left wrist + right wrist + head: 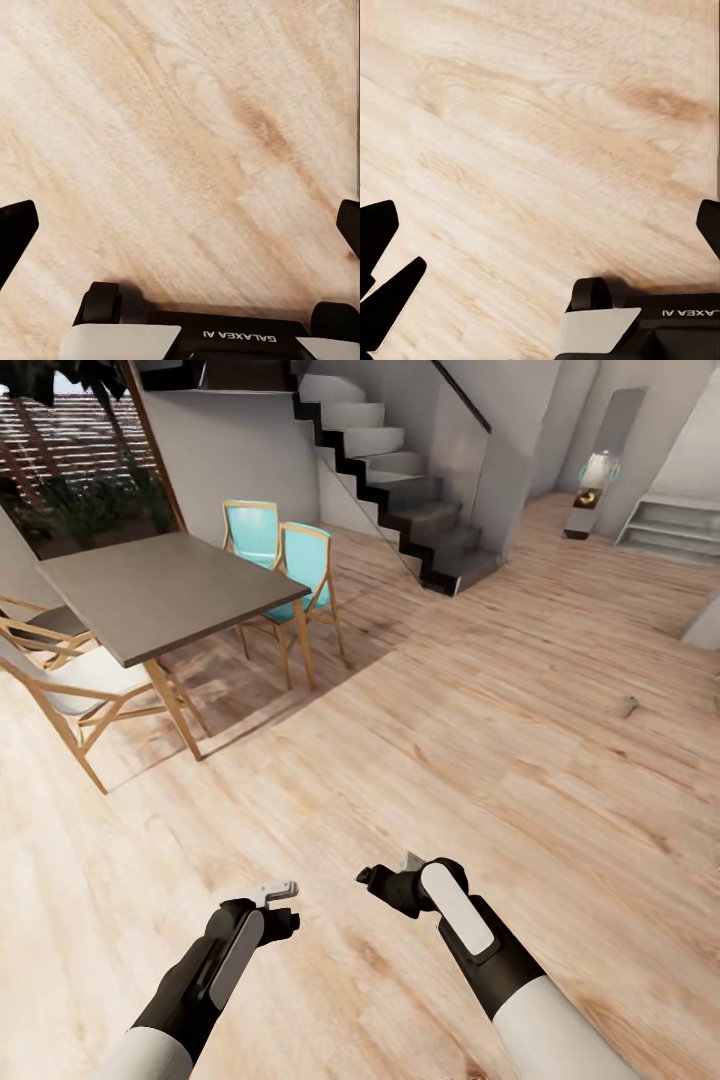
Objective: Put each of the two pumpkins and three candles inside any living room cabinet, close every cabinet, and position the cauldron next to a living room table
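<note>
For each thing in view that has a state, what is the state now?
left gripper: open, empty, above the wood floor
right gripper: open, empty
grey table: upright, top bare
two turquoise chairs: upright, beside the table
small object on floor: too small to identify

A grey dining table [165, 590] stands on the wood plank floor [450, 760], two turquoise chairs [290, 575] at its far edge. Dark stairs [410, 490] rise behind. A small pale object [626, 706] (too small to identify) lies on the floor. Both arms hang low, left hand [280, 905] and right hand [385, 880] above bare planks.
</note>
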`<state>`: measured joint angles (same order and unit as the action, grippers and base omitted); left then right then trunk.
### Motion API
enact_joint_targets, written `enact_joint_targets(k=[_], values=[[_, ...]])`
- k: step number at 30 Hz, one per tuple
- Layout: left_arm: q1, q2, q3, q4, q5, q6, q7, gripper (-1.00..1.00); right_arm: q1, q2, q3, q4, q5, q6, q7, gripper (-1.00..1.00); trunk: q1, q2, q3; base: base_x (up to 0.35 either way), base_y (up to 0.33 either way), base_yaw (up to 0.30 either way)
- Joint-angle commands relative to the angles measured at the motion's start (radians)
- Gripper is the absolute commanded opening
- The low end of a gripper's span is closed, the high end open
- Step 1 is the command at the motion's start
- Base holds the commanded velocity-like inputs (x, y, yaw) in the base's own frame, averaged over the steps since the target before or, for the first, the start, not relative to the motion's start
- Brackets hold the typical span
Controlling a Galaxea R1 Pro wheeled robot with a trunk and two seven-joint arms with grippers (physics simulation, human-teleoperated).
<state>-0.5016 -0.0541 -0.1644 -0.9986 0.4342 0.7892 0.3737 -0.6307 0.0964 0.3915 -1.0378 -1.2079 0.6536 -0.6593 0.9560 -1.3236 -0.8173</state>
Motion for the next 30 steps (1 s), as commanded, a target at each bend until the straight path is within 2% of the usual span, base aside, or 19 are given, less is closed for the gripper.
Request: enact_joint_targets(k=[1, 6, 8, 9, 10, 11, 12, 13, 15, 18, 21, 24, 27, 30], values=[[0.0, 0.0, -0.001, -0.002, 0.011, 0.002, 0.01, 1.0, 0.0, 0.0, 0.001, -0.001, -0.009, 0.0, -0.01, 1.0, 0.0, 0.0, -0.001, 0.0, 0.0, -0.278], [0.0, 0.0, -0.001, -0.002, 0.013, 0.002, 0.01, 1.0, 0.002, -0.001, 0.0, -0.001, -0.007, 0.0, -0.012, 1.0, 0.0, 0.0, -0.001, 0.0, 0.0, -0.278], [0.0, 0.0, -0.001, -0.002, 0.016, 0.002, 0.01, 1.0, 0.003, -0.01, -0.002, 0.0, -0.006, -0.002, -0.015, 1.0, 0.0, 0.0, -0.001, 0.0, 0.0, -0.277], [0.0, -0.001, -0.002, -0.002, 0.018, 0.002, 0.01, 1.0, 0.003, -0.022, -0.004, 0.001, -0.006, -0.004, -0.014, 1.0, 0.0, 0.0, -0.001, 0.0, 0.0, -0.277], [0.0, -0.001, -0.002, -0.002, 0.019, 0.002, 0.01, 1.0, 0.003, -0.055, -0.007, 0.002, -0.006, -0.011, -0.012, 1.0, 0.0, 0.0, -0.001, 0.0, 0.0, -0.277], [0.0, -0.001, -0.002, -0.002, 0.02, 0.002, 0.01, 1.0, 0.003, -0.063, -0.007, 0.002, -0.006, -0.011, -0.012, 1.0, 0.0, 0.0, -0.001, 0.0, 0.0, -0.277], [0.0, 0.0, -0.001, -0.002, 0.021, 0.002, 0.01, 1.0, 0.009, -0.102, -0.009, 0.003, -0.007, -0.016, -0.009, 1.0, 0.0, 0.0, -0.001, 0.0, 0.0, -0.277], [0.0, 0.0, -0.001, -0.002, 0.021, 0.002, 0.01, 1.0, 0.011, -0.112, -0.009, 0.003, -0.007, -0.017, -0.008, 1.0, 0.0, 0.0, -0.001, 0.0, 0.0, -0.278], [0.0, 0.0, 0.0, -0.002, 0.022, 0.002, 0.01, 1.0, 0.014, -0.16, -0.011, 0.003, -0.007, -0.022, -0.004, 1.0, 0.0, 0.0, -0.001, 0.0, 0.0, -0.279], [0.0, -0.001, -0.003, -0.002, 0.023, 0.002, 0.01, 1.0, 0.018, -0.202, -0.012, 0.002, -0.001, -0.062, 0.024, 1.0, 0.0, 0.0, -0.001, 0.0, 0.0, -0.28], [0.0, -0.001, -0.004, -0.002, 0.023, 0.002, 0.01, 1.0, 0.037, -0.221, -0.011, 0.014, 0.003, -0.132, 0.043, 1.0, 0.0, 0.0, -0.001, 0.0, 0.0, -0.277], [0.0, -0.001, -0.006, -0.002, 0.023, 0.002, 0.01, 1.0, 0.06, -0.239, -0.011, 0.06, 0.003, -0.165, 0.072, 1.0, 0.0, 0.0, -0.003, 0.0, 0.0, -0.265], [0.0, -0.001, -0.007, -0.001, 0.023, 0.002, 0.01, 1.0, 0.064, -0.242, -0.011, 0.144, 0.005, -0.179, 0.145, 1.0, 0.0, 0.0, -0.004, 0.0, 0.0, -0.261], [0.0, -0.001, -0.007, -0.001, 0.02, 0.002, 0.01, 1.0, 0.066, -0.244, -0.011, 0.247, 0.006, -0.23, 0.238, 1.0, 0.0, 0.0, -0.006, 0.057, 0.0, -0.26]])
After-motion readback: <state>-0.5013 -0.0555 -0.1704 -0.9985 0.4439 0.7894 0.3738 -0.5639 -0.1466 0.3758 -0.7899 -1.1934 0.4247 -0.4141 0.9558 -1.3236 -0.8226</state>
